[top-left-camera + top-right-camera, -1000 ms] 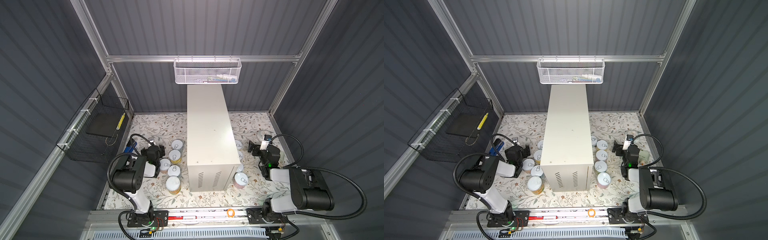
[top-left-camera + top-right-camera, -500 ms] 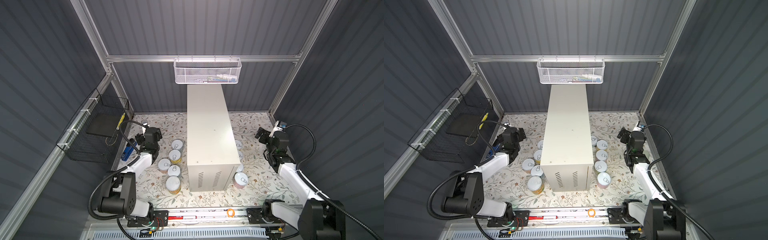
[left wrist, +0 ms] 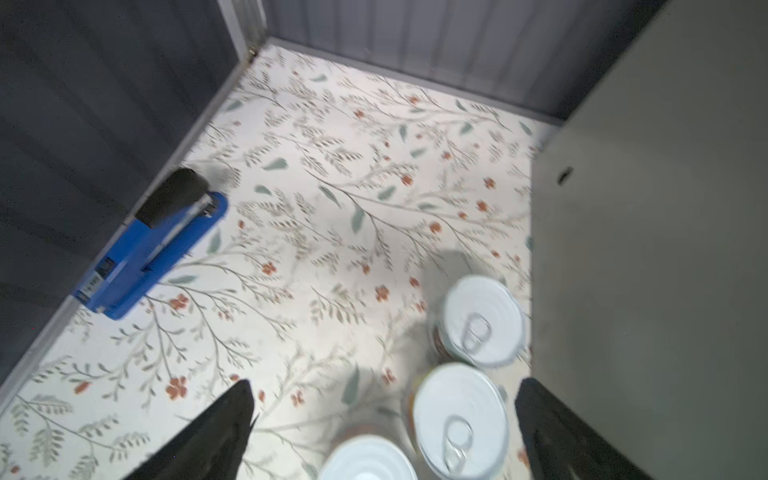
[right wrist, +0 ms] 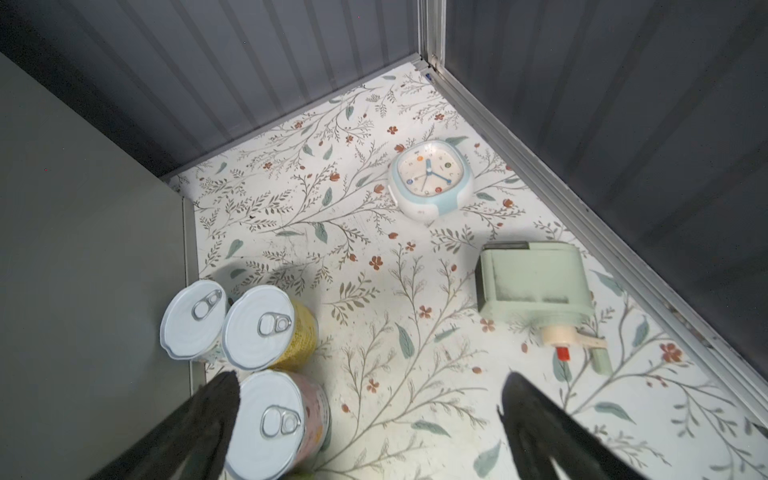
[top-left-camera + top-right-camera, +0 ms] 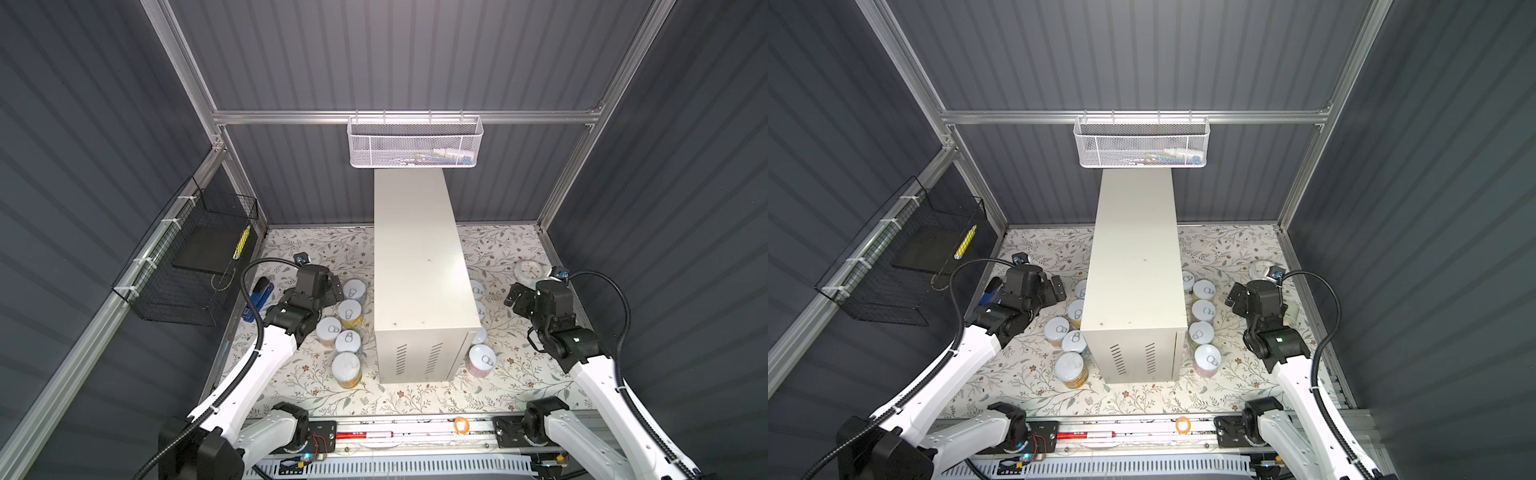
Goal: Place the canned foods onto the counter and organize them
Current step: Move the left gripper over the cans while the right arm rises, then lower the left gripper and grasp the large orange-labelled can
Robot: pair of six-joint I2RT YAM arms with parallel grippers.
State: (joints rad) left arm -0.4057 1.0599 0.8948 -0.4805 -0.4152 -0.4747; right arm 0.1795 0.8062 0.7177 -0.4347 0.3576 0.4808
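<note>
The tins (image 4: 257, 328) have silver lids with yellow, pink or pale labels, the surface (image 4: 374, 232) is white with green leaves and red flowers, the box (image 5: 1133, 257) cream, the stapler (image 3: 153, 249) blue, the clock (image 4: 430, 178) white-and-blue.

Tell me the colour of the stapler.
The stapler is blue with a black top; left wrist view shows it best.

Floral surface (image 5: 1142, 399) under counter (image 5: 1133, 257), 10 cans (image 5: 1207, 359), clock (image 4: 430, 176), stapler (image 3: 153, 249), dispenser (image 4: 534, 276)
</note>
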